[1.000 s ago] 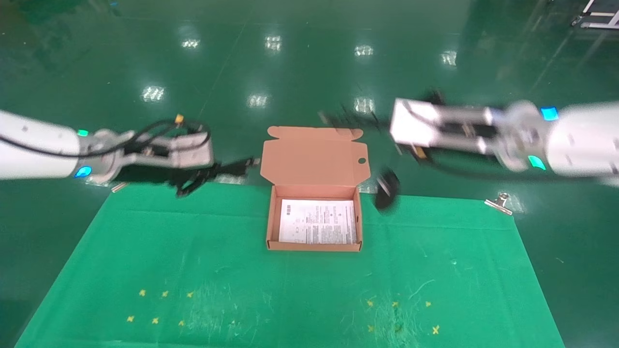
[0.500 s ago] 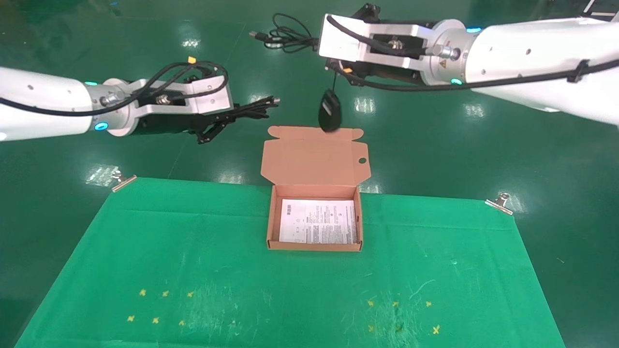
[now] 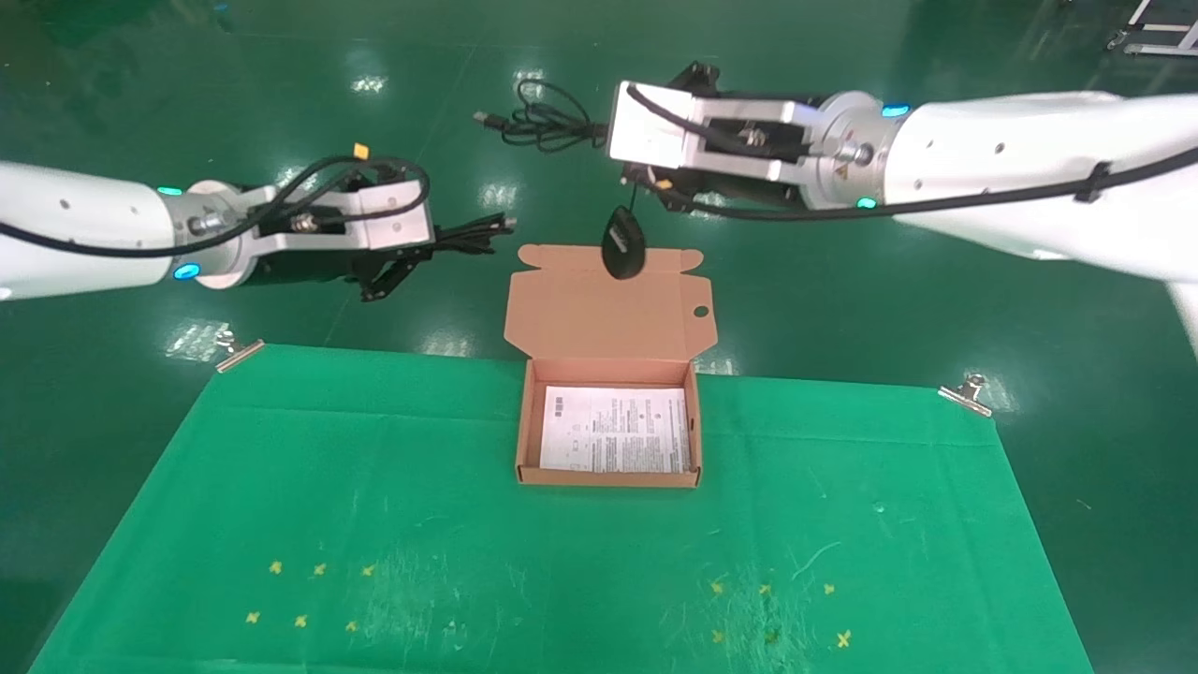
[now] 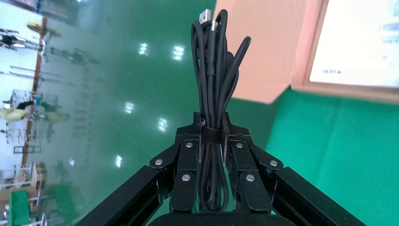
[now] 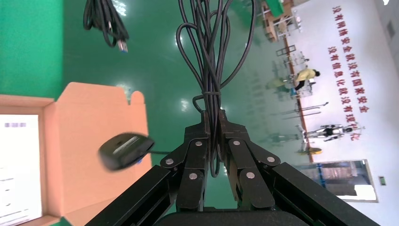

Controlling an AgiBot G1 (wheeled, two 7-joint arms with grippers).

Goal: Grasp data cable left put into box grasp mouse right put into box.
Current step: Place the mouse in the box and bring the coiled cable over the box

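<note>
Progress sits near halfway, we judge: both items are lifted, neither is boxed. Our left hand [image 4: 210,141], at ten o'clock from the shallow salmon-orange cardboard box [image 3: 608,479], clamps the thin black data cable bundle [image 4: 214,94] at its tie. Our right hand [image 5: 214,136], at twelve o'clock, pinches the mouse's thin glossy cord [image 5: 211,56], so the small black oval mouse [image 3: 622,242] dangles, seemingly over the flap. Only a white printed sheet [image 3: 615,430] lines the box.
</note>
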